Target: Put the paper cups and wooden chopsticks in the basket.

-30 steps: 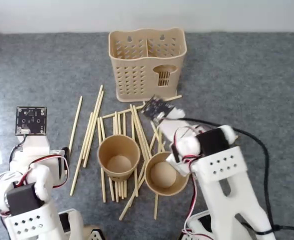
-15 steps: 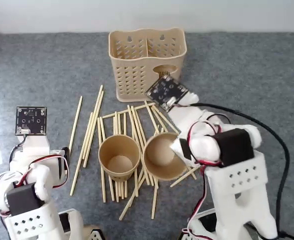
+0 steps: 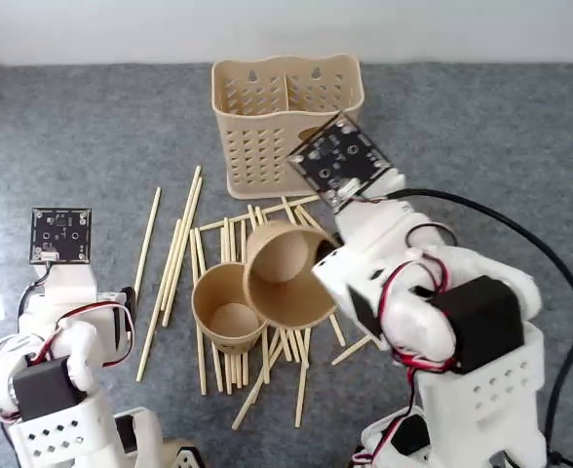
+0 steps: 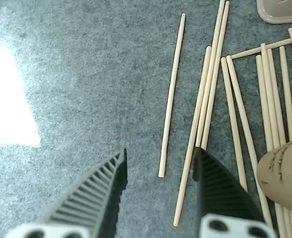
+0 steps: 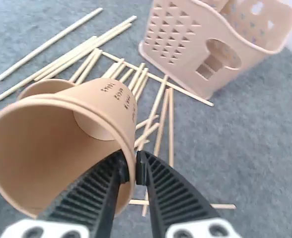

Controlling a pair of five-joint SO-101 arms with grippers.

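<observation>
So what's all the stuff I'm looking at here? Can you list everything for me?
basket: one, beige, perforated, at the table's far side.
upright cup: one, brown paper, standing among the chopsticks.
tilted cup: one, brown paper, held by its rim, next to the upright cup.
chopsticks: many, too tangled to count, pale wood, scattered between the basket and the arms.
table cover: one, grey, carpet-like.
left arm: white; left gripper open above loose chopsticks.
right arm: white; right gripper shut on the tilted cup's rim.
</observation>
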